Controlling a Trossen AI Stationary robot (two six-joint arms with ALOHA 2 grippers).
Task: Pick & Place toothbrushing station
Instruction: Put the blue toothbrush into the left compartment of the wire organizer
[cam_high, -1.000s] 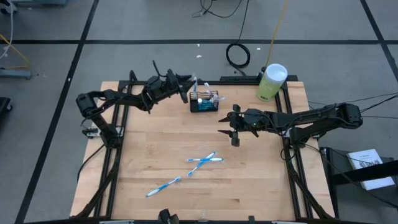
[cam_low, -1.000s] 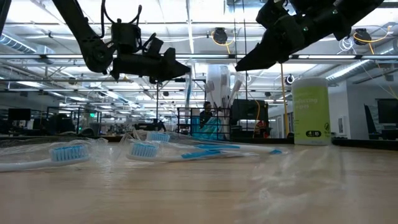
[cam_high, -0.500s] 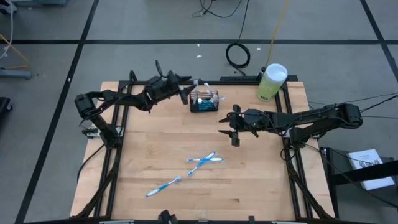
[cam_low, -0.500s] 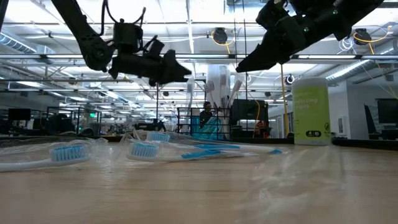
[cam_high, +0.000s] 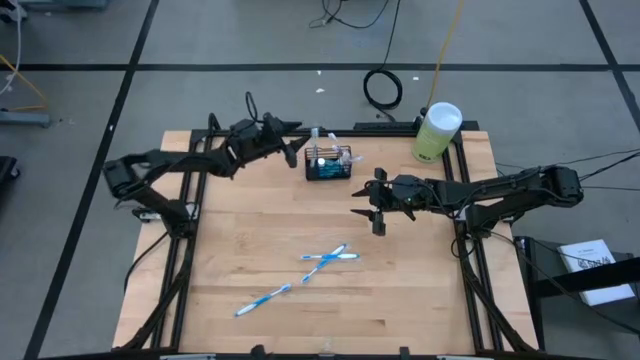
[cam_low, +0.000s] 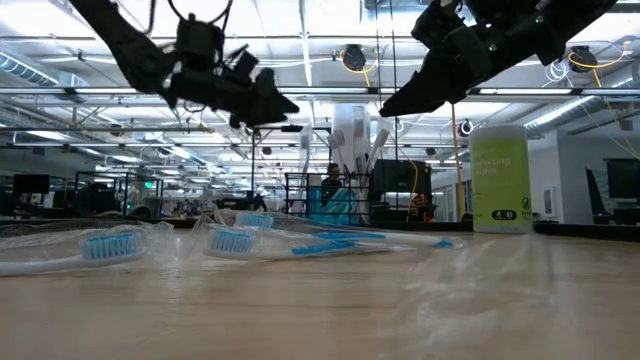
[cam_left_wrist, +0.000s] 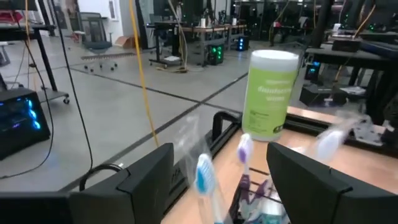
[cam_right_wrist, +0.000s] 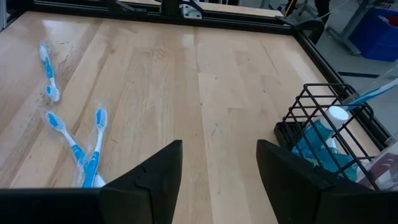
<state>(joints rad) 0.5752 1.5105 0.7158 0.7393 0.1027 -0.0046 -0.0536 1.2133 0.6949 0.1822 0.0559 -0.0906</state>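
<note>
The toothbrushing station, a small black wire basket (cam_high: 329, 164), stands on its base near the table's far edge, also showing as the basket (cam_right_wrist: 328, 138) in the right wrist view. Toothbrushes (cam_left_wrist: 204, 175) stick up out of it, heads up. My left gripper (cam_high: 291, 150) hovers open just left of the basket and above it, fingers level, with nothing held between them. My right gripper (cam_high: 372, 208) hangs open above the table, to the right of the basket and nearer the front, and is also bare.
A pale-green cylinder with a white lid (cam_high: 437, 131) stands at the far right corner. Wrapped blue-and-white toothbrushes lie on the wood: two crossed (cam_high: 328, 258) at mid-table, one (cam_high: 263, 298) nearer the front left. Bare wood lies to the left and right of them.
My left gripper has drawn back a little from the basket toward the table's left edge, its fingers tipping up from a downward slant to level. The basket and the toothbrushes have stayed put.
</note>
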